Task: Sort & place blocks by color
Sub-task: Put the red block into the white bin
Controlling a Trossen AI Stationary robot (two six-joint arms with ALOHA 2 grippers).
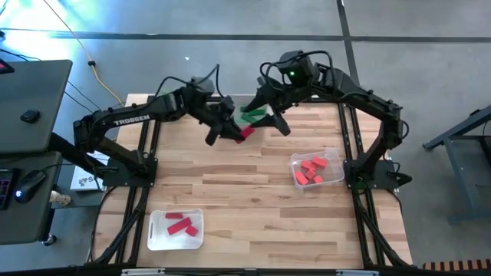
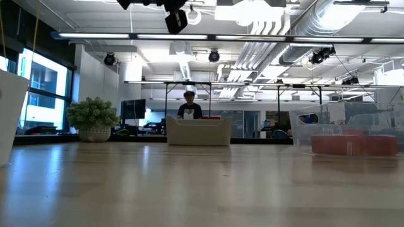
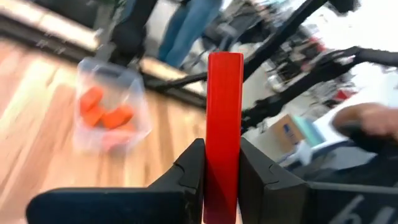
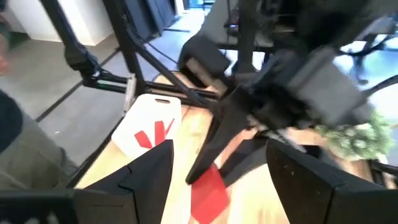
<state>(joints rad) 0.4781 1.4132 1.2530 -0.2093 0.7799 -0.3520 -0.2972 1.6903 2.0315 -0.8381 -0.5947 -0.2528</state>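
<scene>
While clamped in left claw (image 3: 222, 180), red block (image 3: 224, 124) above bare tabletop (image 1: 230, 192).

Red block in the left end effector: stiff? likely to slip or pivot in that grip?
The red block looks rigid: straight edges, no bowing between the fingers. Probably light, given its small size. Gripped near one end with most of its length sticking out, its glossy faces might let it pivot if bumped.

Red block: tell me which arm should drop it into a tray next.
Left. The left gripper is shut on the red block, and the tray with red blocks sits on its side. The right gripper is open and empty.
</scene>
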